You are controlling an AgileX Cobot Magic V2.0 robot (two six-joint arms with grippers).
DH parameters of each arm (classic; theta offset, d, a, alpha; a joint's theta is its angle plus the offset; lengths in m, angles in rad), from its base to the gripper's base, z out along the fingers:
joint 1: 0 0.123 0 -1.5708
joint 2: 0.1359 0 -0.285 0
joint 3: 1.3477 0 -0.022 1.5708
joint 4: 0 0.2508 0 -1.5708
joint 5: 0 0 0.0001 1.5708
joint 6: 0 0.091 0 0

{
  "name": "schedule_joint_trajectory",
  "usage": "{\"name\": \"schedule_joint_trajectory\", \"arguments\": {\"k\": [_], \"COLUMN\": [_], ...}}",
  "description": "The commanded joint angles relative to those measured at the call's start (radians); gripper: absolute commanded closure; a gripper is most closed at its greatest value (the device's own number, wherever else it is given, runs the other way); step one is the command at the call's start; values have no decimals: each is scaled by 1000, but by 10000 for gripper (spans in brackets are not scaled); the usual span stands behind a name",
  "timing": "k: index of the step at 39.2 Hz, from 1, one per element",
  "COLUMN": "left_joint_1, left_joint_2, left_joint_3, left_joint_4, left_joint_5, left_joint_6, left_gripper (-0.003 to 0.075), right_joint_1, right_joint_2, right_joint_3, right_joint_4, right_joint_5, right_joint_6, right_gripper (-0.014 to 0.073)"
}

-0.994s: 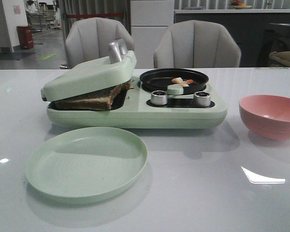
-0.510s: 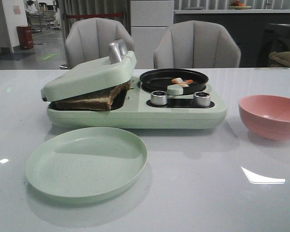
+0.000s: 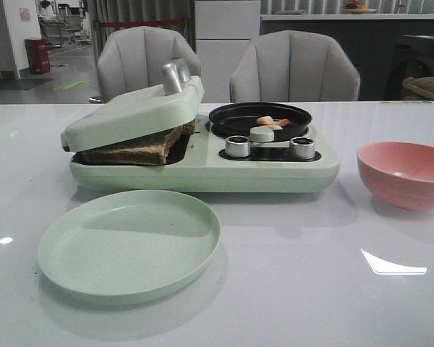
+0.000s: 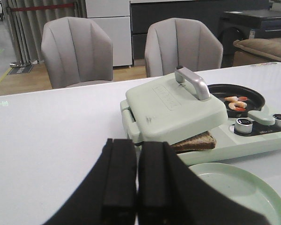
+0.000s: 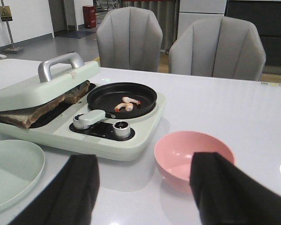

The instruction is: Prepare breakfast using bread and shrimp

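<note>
Left gripper [image 4: 136,180]: jaws partly shut, holding nothing. Right gripper [image 5: 143,187]: jaws wide open, empty, near the pink bowl [image 5: 193,157]. It moved toward the bowl in the last sec, so a step is underway. Bread [image 3: 141,148] sits in the sandwich maker [image 3: 202,170] w/ the lid [image 3: 134,116] resting on it. Shrimp [image 3: 273,122] lie in the black pan [image 3: 260,119]. Green plate [image 3: 130,242] waits on the tabletop [image 3: 311,275]. Food prob. cooking; serving comes next.

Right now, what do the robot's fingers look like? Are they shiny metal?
No, both are matte black, not shiny. The left gripper's fingers are two thick, blocky, flat-faced bars with squared edges. The right gripper's fingers are broad, dark wedges with rounded tips. No cables, labels or markings show on either, and the arms behind them are out of view.
</note>
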Motion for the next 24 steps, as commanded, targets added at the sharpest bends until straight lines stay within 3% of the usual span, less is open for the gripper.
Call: {"name": "schedule_joint_trajectory", "arguments": {"k": [1,11,20,24], "left_joint_1": [-8,-8,-8,-8], "left_joint_2": [10,10,10,10], "left_joint_3": [-27,-27,-27,-27], "left_joint_4": [-15,-17,-17,-17], "left_joint_5": [-81,-81,-81,-81], "left_joint_6": [-12,-12,-12,-12], "left_gripper": [601,601,601,601], "right_joint_1": [4,4,4,4], "right_joint_2": [6,6,6,6], "right_joint_3": [-26,-26,-26,-26], "right_joint_4": [-11,-11,-11,-11], "right_joint_5": [-79,-84,-73,-73], "right_joint_6": [-10,-10,-10,-10], "right_gripper": [66,89,463,446]}}
